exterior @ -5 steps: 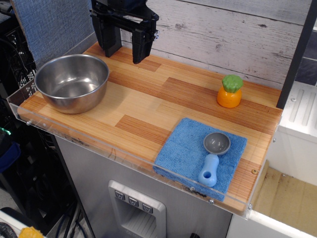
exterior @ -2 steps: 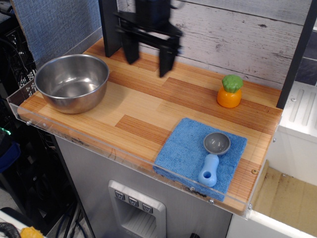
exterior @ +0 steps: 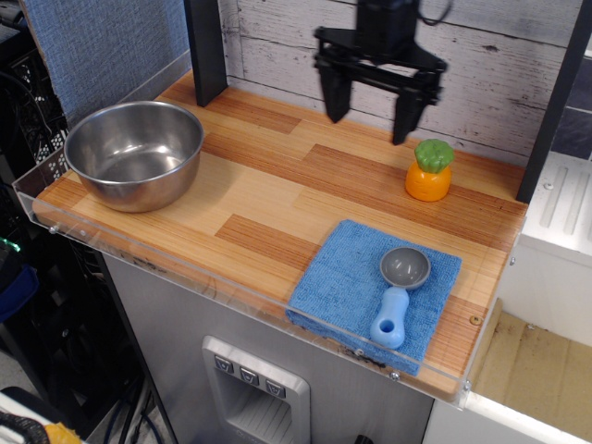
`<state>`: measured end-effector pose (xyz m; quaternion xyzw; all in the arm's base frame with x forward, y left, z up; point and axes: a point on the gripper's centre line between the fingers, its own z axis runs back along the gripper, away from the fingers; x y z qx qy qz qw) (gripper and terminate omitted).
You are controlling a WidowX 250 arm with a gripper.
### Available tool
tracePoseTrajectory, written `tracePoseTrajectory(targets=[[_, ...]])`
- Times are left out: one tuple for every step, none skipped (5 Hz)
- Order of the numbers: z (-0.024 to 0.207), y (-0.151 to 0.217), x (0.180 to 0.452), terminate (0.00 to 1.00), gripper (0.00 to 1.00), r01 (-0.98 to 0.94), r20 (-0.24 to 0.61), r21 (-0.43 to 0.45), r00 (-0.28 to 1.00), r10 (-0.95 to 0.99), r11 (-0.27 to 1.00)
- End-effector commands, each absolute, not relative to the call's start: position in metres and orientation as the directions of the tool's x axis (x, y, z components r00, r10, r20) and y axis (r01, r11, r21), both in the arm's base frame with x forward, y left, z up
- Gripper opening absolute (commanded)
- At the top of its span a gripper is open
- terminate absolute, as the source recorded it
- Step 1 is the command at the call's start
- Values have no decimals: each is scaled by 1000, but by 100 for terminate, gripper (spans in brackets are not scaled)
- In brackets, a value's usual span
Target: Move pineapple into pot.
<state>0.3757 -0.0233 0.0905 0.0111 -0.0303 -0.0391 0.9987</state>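
The counter (exterior: 277, 199) is a wooden top of light and darker striped planks with a clear plastic lip along its front and left edges. The tool (exterior: 369, 117) hangs over its back part. Well to the tool's left sits the pot (exterior: 135, 153); just right of the tool, the pineapple (exterior: 430, 170); in front of it, a blue cloth (exterior: 347, 287).

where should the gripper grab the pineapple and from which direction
Grip the pineapple across its rounded orange body, coming straight down from above. It stands upright with bare wood all around it, and the open gripper already hangs up and to its left. The bumpy green top looks like a less sure hold.
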Motion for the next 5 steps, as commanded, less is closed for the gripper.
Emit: tracePoseTrajectory(targets=[[102, -43, 405, 0, 100, 54, 128, 33, 990, -58, 998], [95, -49, 412, 0, 100, 62, 113, 24, 992, -64, 998], [88, -56, 418, 0, 100, 70, 99, 18, 993, -71, 997], [76, -61, 420, 0, 100, 82, 73, 2, 994, -82, 997], [62, -58, 422, 0, 100, 76, 53, -28, 996, -75, 997]])
